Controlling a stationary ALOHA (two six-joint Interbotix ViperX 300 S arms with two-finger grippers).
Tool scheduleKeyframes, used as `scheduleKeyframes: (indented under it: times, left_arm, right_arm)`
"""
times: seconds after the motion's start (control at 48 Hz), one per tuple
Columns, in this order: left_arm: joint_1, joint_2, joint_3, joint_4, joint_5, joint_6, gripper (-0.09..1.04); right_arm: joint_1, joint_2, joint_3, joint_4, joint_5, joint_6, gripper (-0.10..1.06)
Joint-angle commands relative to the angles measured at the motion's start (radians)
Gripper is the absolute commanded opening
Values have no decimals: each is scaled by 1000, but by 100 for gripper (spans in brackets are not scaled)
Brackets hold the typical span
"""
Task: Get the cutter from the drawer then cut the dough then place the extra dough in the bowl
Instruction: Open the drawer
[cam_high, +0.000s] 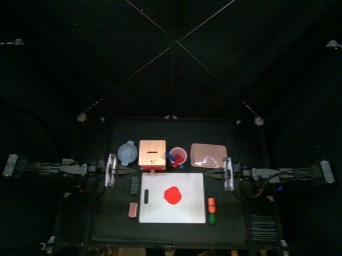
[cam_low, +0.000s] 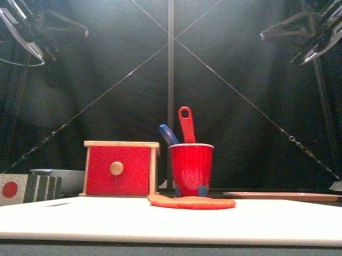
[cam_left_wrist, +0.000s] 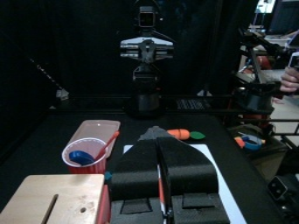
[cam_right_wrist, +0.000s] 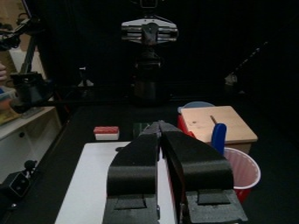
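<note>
Jaws pressed together, with no gap showing and nothing between them, on the left arm, which hangs high over the left side of the worktop. Along the back row, the blue-grey bowl comes first. Just beside it is the pale wooden box, its red drawer front flush and closed. Next stands the red cup with a blue knife and a red knife upright in it, then the pink tray.

In the front row, a small red-and-white toy lies just left of the white cutting board. The red dough, a flat disc, rests near the board's middle, well apart from both arms. An orange toy carrot with a green top lies just right of the board. Over the right side hangs the right arm, its jaws likewise closed on nothing.
</note>
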Motion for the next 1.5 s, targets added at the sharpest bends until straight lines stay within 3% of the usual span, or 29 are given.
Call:
scheduleKeyframes:
  times: [0.021,0.188,0.396,0.5,0.708,0.833,0.958,1.083,1.292,1.5]
  left_arm:
    - [-2,15,-21,-9,-34,-5,-7]
    - [-11,31,-11,-104,-86,-32,-2]
    - [-75,138,12,-321,-121,-98,1]
    - [-112,201,6,-402,-130,-123,9]
    - [-152,278,-23,-568,-173,-169,46]
    - [-153,298,-25,-664,-179,-206,71]
    - [-152,321,-14,-729,-183,-210,86]
    - [-152,370,-11,-796,-184,-210,88]
    - [-146,482,-25,-899,-186,-210,88]
    - [-129,554,-49,-1020,-201,-210,88]
  right_arm:
    - [0,21,-37,0,-17,8,-1]
    - [-15,106,-115,3,-69,8,2]
    - [-117,298,-268,0,-121,8,2]
    - [-156,391,-339,0,-121,9,3]
    - [-209,586,-500,9,-106,14,3]
    - [-229,709,-604,26,-29,12,3]
    - [-242,807,-703,31,77,12,3]
    - [-258,873,-787,38,166,14,2]
    - [-288,982,-951,103,351,14,2]
    - [-314,1104,-1104,89,537,8,2]
